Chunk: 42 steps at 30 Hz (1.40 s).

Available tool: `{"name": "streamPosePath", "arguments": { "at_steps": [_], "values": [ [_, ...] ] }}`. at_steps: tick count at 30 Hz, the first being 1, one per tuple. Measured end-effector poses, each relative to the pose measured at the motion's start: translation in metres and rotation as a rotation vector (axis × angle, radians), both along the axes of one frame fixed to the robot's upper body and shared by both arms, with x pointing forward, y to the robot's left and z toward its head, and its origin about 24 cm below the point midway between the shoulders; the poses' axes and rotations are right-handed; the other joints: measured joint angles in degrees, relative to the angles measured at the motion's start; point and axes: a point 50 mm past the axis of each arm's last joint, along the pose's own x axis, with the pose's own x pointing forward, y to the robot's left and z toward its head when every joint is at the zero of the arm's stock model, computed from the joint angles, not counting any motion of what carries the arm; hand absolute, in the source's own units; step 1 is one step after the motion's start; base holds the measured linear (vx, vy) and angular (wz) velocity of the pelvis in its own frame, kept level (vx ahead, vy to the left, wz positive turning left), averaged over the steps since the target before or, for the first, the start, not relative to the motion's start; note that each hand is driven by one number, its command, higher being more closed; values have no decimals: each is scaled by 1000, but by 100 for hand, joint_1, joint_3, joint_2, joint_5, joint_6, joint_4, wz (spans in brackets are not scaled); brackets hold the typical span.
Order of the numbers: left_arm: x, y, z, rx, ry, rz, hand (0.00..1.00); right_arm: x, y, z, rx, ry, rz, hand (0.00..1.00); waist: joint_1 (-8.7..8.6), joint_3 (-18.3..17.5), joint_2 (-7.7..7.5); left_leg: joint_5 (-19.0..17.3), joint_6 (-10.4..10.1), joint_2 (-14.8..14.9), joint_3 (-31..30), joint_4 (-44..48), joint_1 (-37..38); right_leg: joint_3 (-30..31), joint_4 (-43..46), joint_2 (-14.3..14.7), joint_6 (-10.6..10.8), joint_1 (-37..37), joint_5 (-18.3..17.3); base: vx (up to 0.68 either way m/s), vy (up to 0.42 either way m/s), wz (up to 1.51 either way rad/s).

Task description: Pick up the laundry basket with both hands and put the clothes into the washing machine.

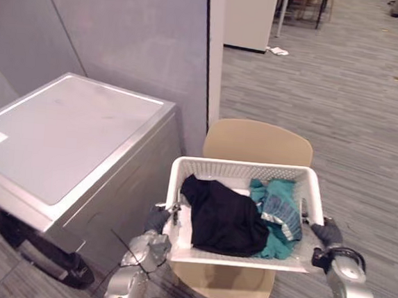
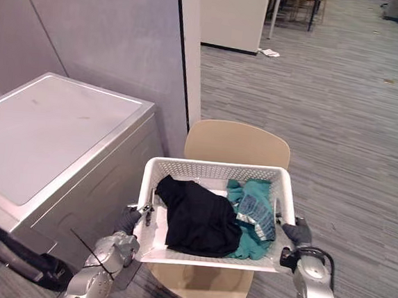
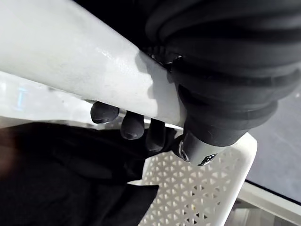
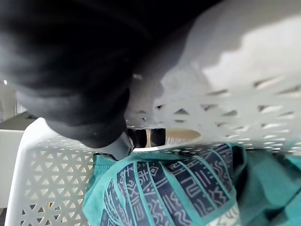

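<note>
A white mesh laundry basket is held above a chair, between my two hands. Inside lie a black garment and a teal patterned garment. My left hand grips the basket's left rim; in the left wrist view its fingers curl over the rim above the black cloth. On the opposite rim my right hand is shut, and its fingertips show through the mesh wall above the teal garment. The silver washing machine stands to the left, its dark round door low on the front.
A beige chair sits directly under and behind the basket. A grey partition wall rises behind the machine. Striped carpet floor stretches to the right and back, with a scrap of paper and furniture far off.
</note>
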Motion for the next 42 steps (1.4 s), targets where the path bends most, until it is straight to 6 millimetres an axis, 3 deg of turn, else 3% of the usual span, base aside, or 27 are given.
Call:
{"name": "streamPosePath", "arguments": {
  "at_steps": [2, 4, 6, 7, 9, 10, 12, 14, 15, 17, 20, 21, 22, 23, 24, 25, 26, 27, 29, 30, 33, 35, 38, 42],
  "values": [
    [-1, 0, -1, 3, 8, -2, 100, -2, 0, -6, 10, 25, -4, 100, -41, 5, 10, -170, 13, -94, -119, 639, -2, 0, -39, -65, -42, -16, 74, -207, 57, -10],
    [-1, 0, -4, 4, 18, -7, 100, -5, 0, -9, 22, 34, -8, 100, -193, 4, 5, -174, 19, -91, -199, 852, 170, 12, -72, -134, 52, -61, 170, -218, 148, 3],
    [0, -2, -6, 3, 24, -19, 100, -9, -2, -11, 27, 41, -19, 100, -371, -24, 25, -581, -219, -82, -173, 64, 475, 33, -177, -208, 165, -239, 296, -250, 273, 15],
    [3, -2, -5, 7, 23, -25, 100, -14, -2, -15, 45, 48, -42, 100, -429, -70, 51, -781, -240, -69, -73, -678, 640, 13, -496, -257, 293, -314, 584, -225, 259, 12],
    [3, 1, -5, 25, 22, -35, 100, -17, 1, -19, 63, 52, -59, 100, -523, -79, 43, -949, -170, -63, 66, -1262, 700, -3, -947, -296, 412, -306, 946, -208, 270, 9],
    [3, 8, -5, 55, 24, -44, 100, -20, 8, -27, 95, 69, -76, 100, -517, -82, -153, -942, -130, -230, 204, -1465, 688, 65, -1287, -455, 483, -296, 1266, -184, 294, -8],
    [2, 17, -6, 97, 33, -58, 100, -28, 18, -37, 135, 98, -94, 100, -487, -86, -347, -917, -32, -494, 224, -1449, 656, 143, -1665, -646, 474, -169, 1568, -132, 226, -15],
    [0, 24, -6, 128, 36, -80, 100, -37, 26, -47, 180, 130, -112, 100, -423, -75, -434, -1043, 174, -775, 418, -1154, 591, 394, -1835, -830, 278, -127, 1687, -180, 256, -25],
    [0, 24, -6, 128, 36, -80, 100, -37, 26, -47, 180, 130, -112, 100, -423, -75, -434, -1043, 174, -775, 418, -1154, 591, 394, -1835, -830, 278, -127, 1687, -124, 195, -59],
    [-2, 26, -9, 130, 48, -81, 100, -37, 27, -48, 185, 135, -112, 100, -333, -59, -428, -1174, 335, -881, 846, -994, 568, 737, -2148, -835, -191, -207, 1687, -59, 152, -78],
    [-3, 26, -12, 127, 59, -91, 100, -39, 28, -52, 190, 155, -115, 100, -353, -39, -408, -1199, 374, -829, 1145, -894, 589, 851, -2311, -731, -539, -240, 1519, -8, 79, -61],
    [-4, 27, -12, 128, 61, -94, 100, -39, 28, -53, 191, 159, -115, 100, -383, 5, -470, -1246, 382, -803, 1222, -850, 605, 834, -2277, -708, -643, -270, 1465, 11, 58, -47],
    [-3, 27, -12, 127, 59, -95, 100, -39, 28, -53, 191, 158, -115, 100, -391, 26, -501, -1265, 382, -782, 1261, -817, 605, 820, -2231, -688, -745, -306, 1379, 17, 32, -40],
    [-2, 25, -12, 122, 57, -96, 100, -38, 26, -52, 185, 156, -115, 100, -393, 72, -480, -1248, 409, -693, 1274, -793, 596, 748, -2016, -606, -867, -395, 805, 21, -31, -37],
    [-1, 25, -11, 120, 52, -92, 100, -36, 27, -51, 186, 149, -111, 100, -385, 145, -389, -1241, 435, -458, 1426, -807, 593, 709, -1429, -501, -527, -634, 693, 14, -39, -31],
    [-1, 25, -11, 120, 52, -90, 100, -36, 28, -51, 189, 149, -110, 100, -390, 123, -460, -1249, 423, -442, 1422, -792, 597, 704, -969, -436, -332, -736, 802, 61, -69, 2],
    [-1, 29, -10, 134, 52, -95, 100, -38, 30, -53, 197, 156, -112, 100, -432, 93, -557, -1320, 372, -519, 1356, -710, 576, 674, -508, -297, -144, -608, 1150, 101, -43, -11],
    [0, 28, -10, 130, 49, -85, 100, -32, 29, -50, 192, 140, -106, 100, -316, 70, -605, -1413, 341, -515, 1355, -626, 550, 598, -695, -297, 184, -589, 1107, 100, -59, -7],
    [13, 24, -1, 130, 7, -101, 100, -24, 25, -41, 172, 99, -96, 100, -357, 45, -589, -1422, 317, -444, 1197, -535, 219, 490, -1062, -233, 295, -594, 1246, 41, -55, 9],
    [19, 22, 2, 131, -8, -107, 100, -19, 23, -37, 165, 79, -96, 100, -343, 58, -555, -1374, 267, -435, 1164, -621, 114, 473, -1373, -214, 466, -601, 1427, 32, -54, 16],
    [28, 19, 1, 130, -7, -115, 100, -13, 19, -32, 149, 64, -90, 100, -353, 91, -426, -1168, 235, -404, 1146, -994, 104, 437, -2139, -161, 445, -429, 1820, 71, -43, -9],
    [31, 19, 1, 134, -5, -120, 100, -13, 18, -31, 146, 64, -89, 100, -356, 100, -435, -1079, 209, -370, 1135, -1143, 109, 373, -2386, -132, 457, -364, 1930, 69, -27, 2],
    [48, 13, 10, 139, -38, -142, 100, 0, 11, -20, 113, 27, -80, 100, -359, 383, -562, -898, 163, -358, 1057, -1299, 62, 304, -2541, -127, 410, -356, 2004, 61, -42, 13],
    [80, 6, 35, 156, -126, -147, 100, 37, 5, 12, 62, -79, -63, 100, -344, 774, -763, -743, 109, -384, 899, -1335, -400, 157, -2633, -155, 312, -742, 2226, -58, -38, 19]
  ]
}}
